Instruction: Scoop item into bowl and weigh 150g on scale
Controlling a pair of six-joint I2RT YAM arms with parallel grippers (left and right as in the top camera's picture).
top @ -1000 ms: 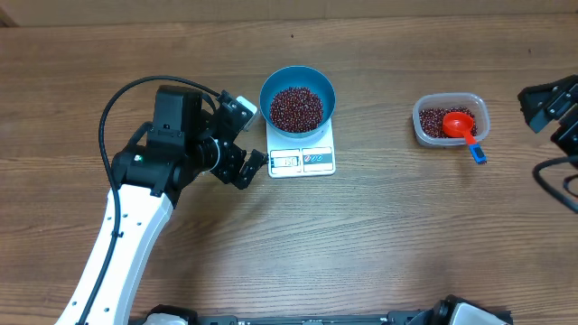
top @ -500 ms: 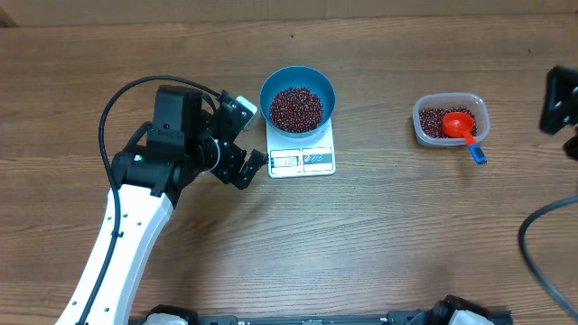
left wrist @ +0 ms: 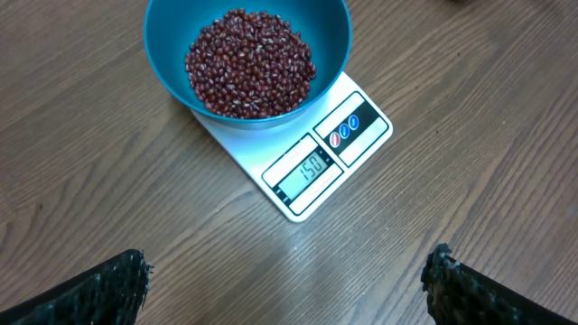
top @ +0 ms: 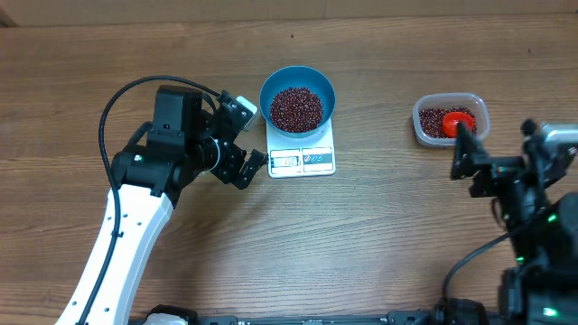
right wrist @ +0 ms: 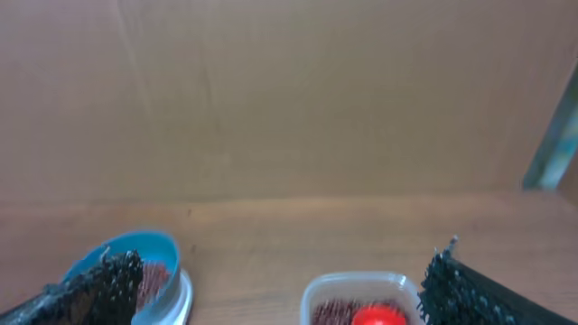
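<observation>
The blue bowl [top: 267, 90] stands on the white scale [top: 302, 160] and holds a heap of dark red-brown beans [top: 297, 107]. In the left wrist view the bowl [left wrist: 163, 45] with its beans [left wrist: 250, 63] rests on the scale [left wrist: 357, 122], whose display reads 150. My left gripper [top: 248, 137] hangs open just left of the scale, with nothing between its fingertips [left wrist: 126, 275]. My right gripper [top: 497, 149] is open right in front of the clear tub, empty. Its wrist view shows the bowl [right wrist: 135, 248] at the lower left.
A clear plastic tub [top: 424, 122] at the right holds more beans and a red scoop [top: 458, 118]. The right wrist view has the tub [right wrist: 361, 284] and scoop [right wrist: 377, 316] low between the fingers. A brown wall rises behind the table.
My right arm has swung in from the far right edge to the lower right, its open gripper now before the tub and hiding the scoop's handle. The left arm, bowl and scale have not moved.
</observation>
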